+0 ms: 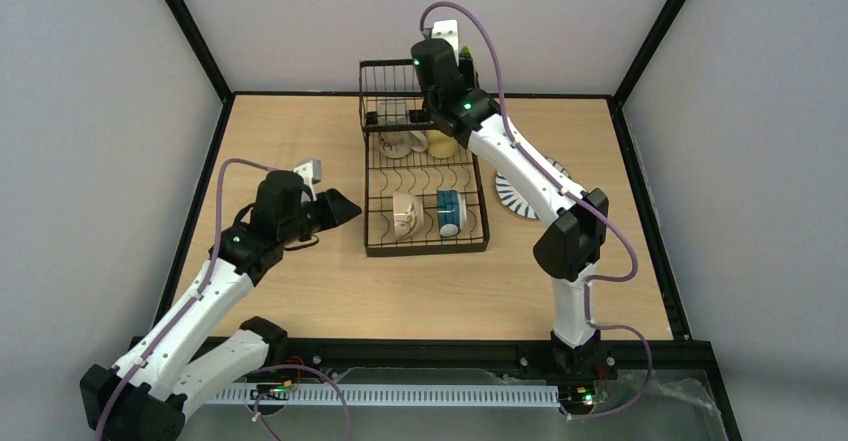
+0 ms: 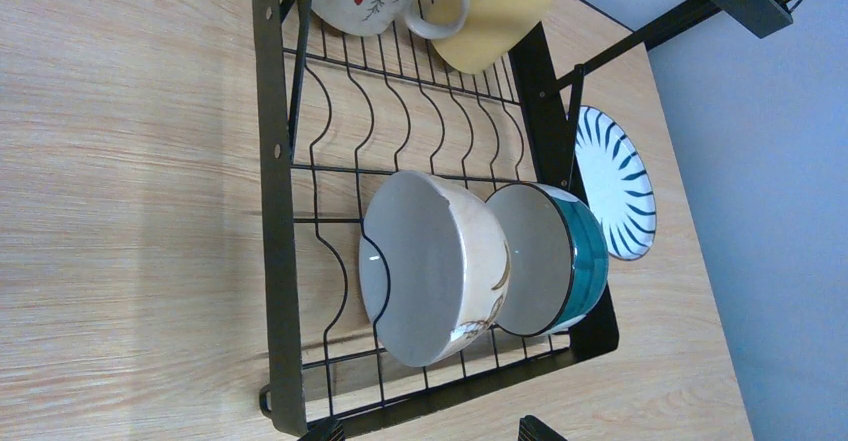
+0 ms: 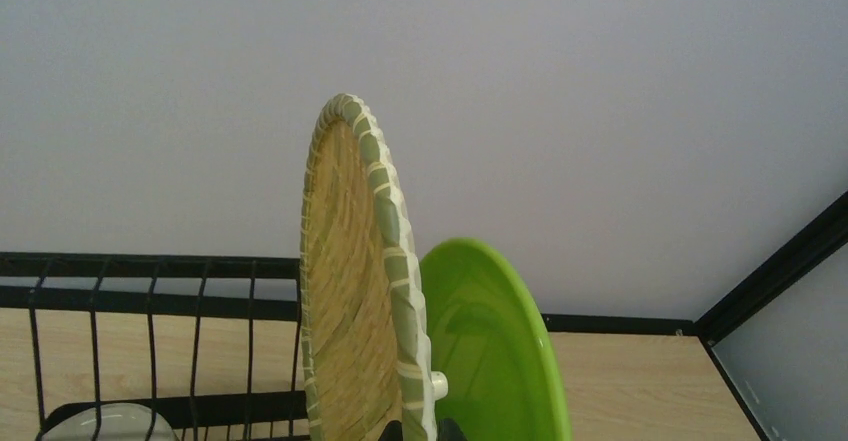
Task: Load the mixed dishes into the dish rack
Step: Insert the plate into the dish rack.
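I start with the wooden tabletop [image 1: 300, 291]. The black wire dish rack [image 1: 372, 176] stands on it toward the far middle, with its raised basket section at the far end.

My right arm [image 1: 530, 181] stretches across the rack's right side up to that basket. My left arm [image 1: 190, 301] is bent over the tabletop left of the rack, clear of it.

The tan plate [image 3: 350, 291], woven-looking with a pale green banded rim, stands upright on edge above the far end of the rack. The lime green plate [image 3: 490, 351] is upright just beside it on the right. I cannot tell whether the two touch, nor what the green one rests in. The white plate with striped rim [image 1: 515, 199] lies flat on the tabletop just right of the rack, partly under my right arm.

Two mugs and two bowls are in the rack. The cream bowl [image 1: 404, 215] and the blue-patterned bowl [image 1: 451, 212] lie on their sides next to each other in the near section, mouths toward my left wrist camera. The white printed mug [image 1: 393, 141] and the pale yellow mug [image 1: 442, 145] sit side by side further back, just in front of the basket.

My right claw [image 3: 418, 431] is clamped on the bottom rim of the tan plate. My left claw [image 1: 338, 208] is spread wide, holding nothing, pointing at the rack's near left side.
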{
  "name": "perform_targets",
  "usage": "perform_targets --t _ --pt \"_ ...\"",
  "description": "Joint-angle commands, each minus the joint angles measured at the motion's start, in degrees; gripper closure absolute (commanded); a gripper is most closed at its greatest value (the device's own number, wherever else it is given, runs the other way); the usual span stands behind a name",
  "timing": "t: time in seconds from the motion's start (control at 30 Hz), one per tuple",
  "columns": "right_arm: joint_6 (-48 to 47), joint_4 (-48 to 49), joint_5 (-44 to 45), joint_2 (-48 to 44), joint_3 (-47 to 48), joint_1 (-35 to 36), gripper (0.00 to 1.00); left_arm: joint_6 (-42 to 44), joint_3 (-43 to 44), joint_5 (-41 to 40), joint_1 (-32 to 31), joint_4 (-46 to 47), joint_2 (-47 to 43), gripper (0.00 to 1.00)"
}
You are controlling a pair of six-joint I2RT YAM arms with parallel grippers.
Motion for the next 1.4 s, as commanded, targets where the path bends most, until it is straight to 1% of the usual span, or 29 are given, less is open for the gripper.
perform_targets --t 0.0,0.33,0.5,0.7,1.07,1.3,1.37 --pt "2.3 -0.4 1.7 -0.9 -1.2 0.6 1.0 1.0 -0.7 1.0 0.5 -1.0 0.1 0.01" --pt "2.1 -1.5 3.8 0.4 -0.7 2.1 1.0 1.3 -1.7 1.7 0.6 -1.2 -0.5 0.01" --pt "1.1 -4.2 4.8 2.7 4.6 2.5 1.0 1.2 -2.0 2.1 0.6 -1.1 -0.8 0.01" --pt "0.7 -6.6 5.8 4.7 7.6 3.4 1.0 0.9 -2.6 2.7 0.6 -0.7 -1.5 0.01" --pt "3.8 -9.9 7.2 4.9 6.9 4.8 1.0 0.8 -3.8 3.4 0.6 -0.6 -2.4 0.01" --pt "7.2 -10.4 7.9 3.2 1.7 5.3 1.0 0.4 -4.6 3.4 0.6 -0.4 -2.6 0.01" --pt "7.8 -10.0 7.8 2.4 -0.3 5.3 0.96 0.4 -4.8 3.5 0.6 -0.3 -2.5 0.01"
